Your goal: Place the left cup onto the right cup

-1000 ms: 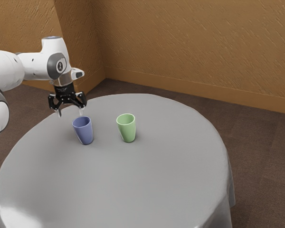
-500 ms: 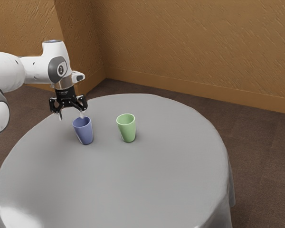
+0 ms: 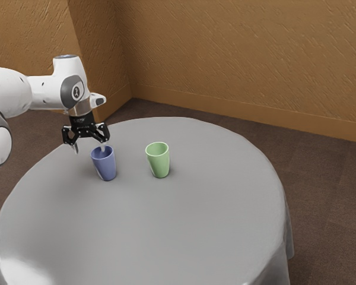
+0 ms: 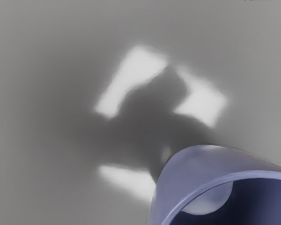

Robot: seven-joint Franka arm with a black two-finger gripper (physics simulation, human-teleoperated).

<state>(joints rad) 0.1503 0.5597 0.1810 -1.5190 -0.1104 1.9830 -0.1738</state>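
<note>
Where I count the items in the exterior view, I find two cups and one table: one blue cup and one green cup. Both cups stand upright on the round grey tabletop, open ends up. They are near each other but apart, with the blue cup toward the exterior view's left and the green cup toward its right.

One arm enters from the exterior view's left. Its last link points straight down, placing the gripper just above the blue cup's rim and offset toward the exterior view's left.

Both fingers are spread wide and grasp nothing. One fingertip sits at the blue cup's far rim; contact there appears possible, but I cannot confirm it from this angle. The other fingertip hangs over bare tabletop.

At the wrist camera, the blue cup lies in the lower right corner of the view with its dark interior visible. The hand's shadow falls on the table beside it.
</note>
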